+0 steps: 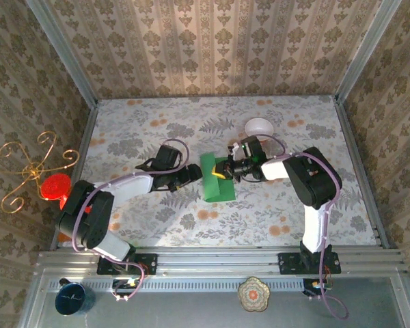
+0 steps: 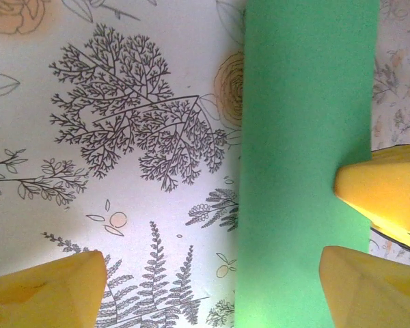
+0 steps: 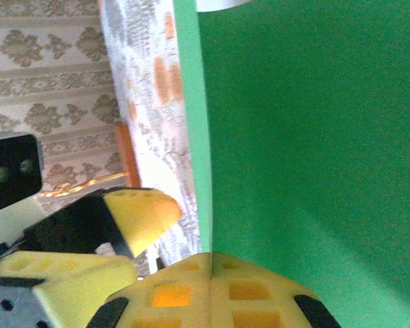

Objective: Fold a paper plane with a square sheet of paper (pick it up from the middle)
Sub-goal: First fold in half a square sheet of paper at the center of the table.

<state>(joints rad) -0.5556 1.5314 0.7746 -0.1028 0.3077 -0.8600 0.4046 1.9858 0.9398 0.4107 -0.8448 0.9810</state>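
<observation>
On the table, I am seeing the right jaws pinching the green paper by its edge; the left jaws are standing wide over it.

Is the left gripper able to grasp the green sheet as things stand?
Probably yes: the left gripper is open, straddling the edge of the green sheet, nothing between. The right gripper pinches it elsewhere.
</observation>
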